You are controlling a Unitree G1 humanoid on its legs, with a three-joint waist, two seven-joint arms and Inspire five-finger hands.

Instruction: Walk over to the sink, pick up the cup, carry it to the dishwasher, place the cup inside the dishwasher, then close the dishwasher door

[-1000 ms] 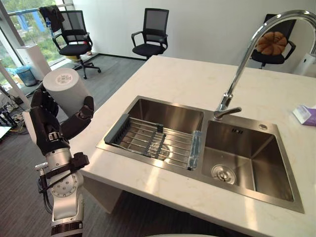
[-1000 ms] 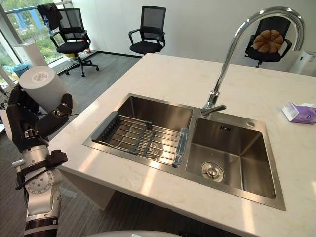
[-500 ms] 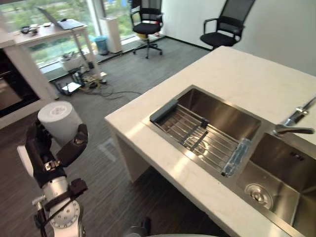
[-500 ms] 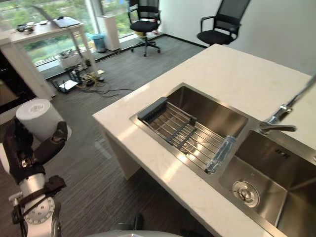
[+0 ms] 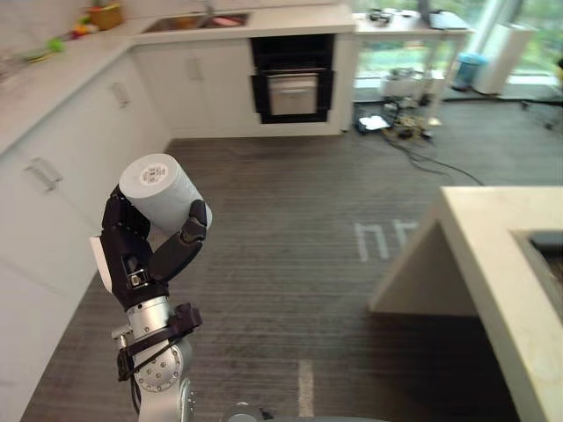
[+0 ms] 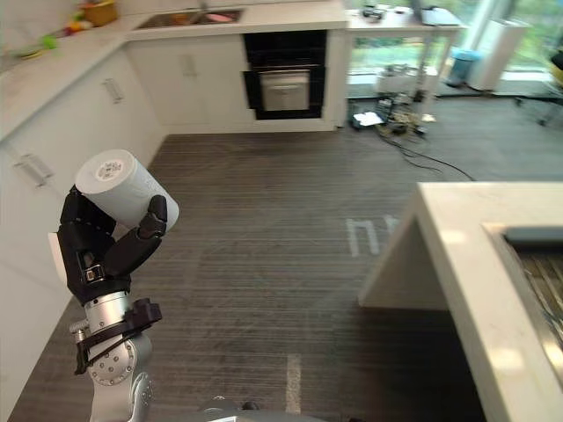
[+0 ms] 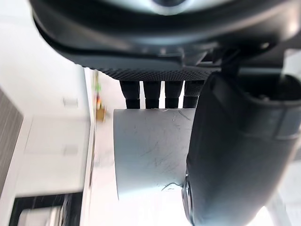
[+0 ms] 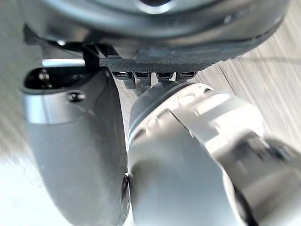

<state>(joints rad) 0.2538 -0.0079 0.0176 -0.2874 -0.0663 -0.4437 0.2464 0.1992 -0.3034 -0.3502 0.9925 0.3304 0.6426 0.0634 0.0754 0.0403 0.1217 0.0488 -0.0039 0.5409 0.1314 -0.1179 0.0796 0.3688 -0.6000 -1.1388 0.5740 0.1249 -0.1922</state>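
Now, your item: white matte cylindrical cup (image 5: 161,189), at 10 o'clock in the head view, tilted and clamped in the left hand (image 5: 141,255), thumb across its wall.
Right hand (image 8: 155,33): open and empty.
Risk: you may lose the smooth cup if walking jolts it.
Writing: round mark on the cup's end, unreadable.

Nothing legible: print on the base of the cup (image 5: 167,193) is too small to read

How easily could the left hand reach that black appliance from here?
Probably not yet: the left hand, curled round the cup, is far from the black appliance, with open floor between.
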